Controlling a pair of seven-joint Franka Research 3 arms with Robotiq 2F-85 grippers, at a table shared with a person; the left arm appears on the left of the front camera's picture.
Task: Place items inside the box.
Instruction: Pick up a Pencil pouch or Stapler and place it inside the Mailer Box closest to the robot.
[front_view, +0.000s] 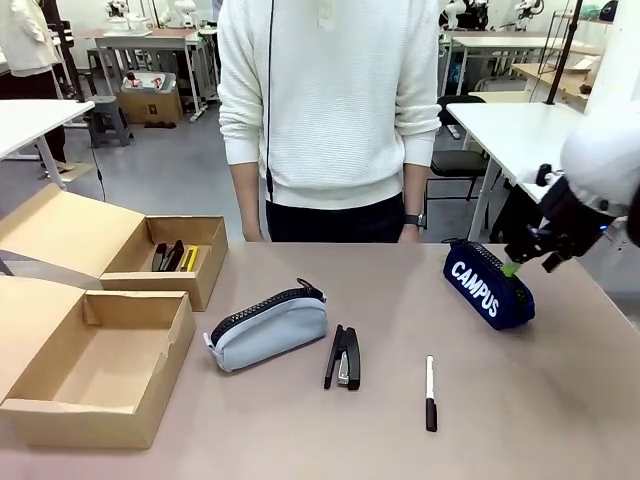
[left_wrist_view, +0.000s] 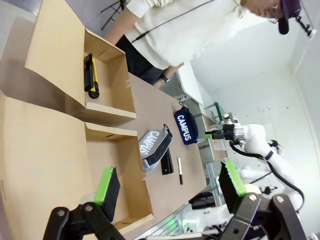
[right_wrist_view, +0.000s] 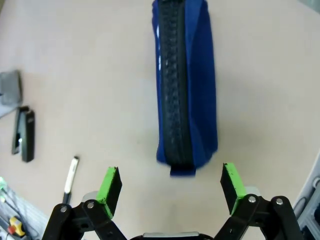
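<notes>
Lying loose: 2 pouches (front_view: 268, 330) (front_view: 488, 285), 1 stapler (front_view: 345, 357), 1 marker (front_view: 430, 380); left pincer (left_wrist_view: 169, 181), right pincer (right_wrist_view: 171, 182) released.

Navy fabric zip pouch (front_view: 488, 284): white "CAMPUS" lettering, black zip. Grey-blue fabric zip pouch (front_view: 268, 330): black zip. Slim metal stapler (front_view: 344, 357): black. Thin marker pen (front_view: 430, 392): white barrel, black end. Nearer open cardboard box (front_view: 70, 425): plain brown.

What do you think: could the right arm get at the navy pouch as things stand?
Probably yes: the right gripper hovers open just over the navy pouch, with nothing between them.
</notes>
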